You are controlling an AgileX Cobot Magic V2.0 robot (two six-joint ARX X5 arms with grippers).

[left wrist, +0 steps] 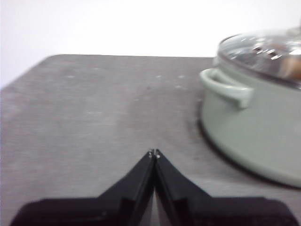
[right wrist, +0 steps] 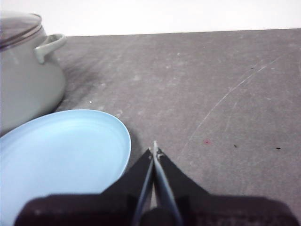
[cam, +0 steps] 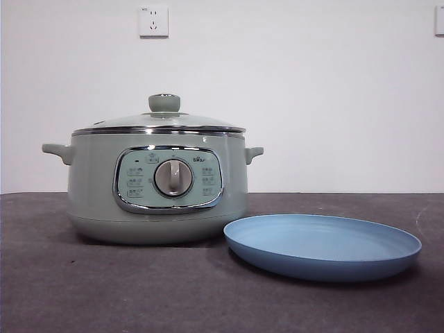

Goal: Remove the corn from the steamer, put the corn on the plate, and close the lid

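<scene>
Sage-green steamer (cam: pixel 158 191), lid (cam: pixel 159 119) on; panel writing unreadable; left gripper (left wrist: pixel 154 152), right gripper (right wrist: pixel 154 149) pressed together

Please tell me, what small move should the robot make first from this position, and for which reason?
Probably the left gripper should open and rise toward the knob of the lid. The lid still covers the steamer, so the corn cannot be reached, and the plate is bare. Both grippers are shut and hold nothing; the left one is beside the steamer, while the right gripper waits by the plate.
</scene>
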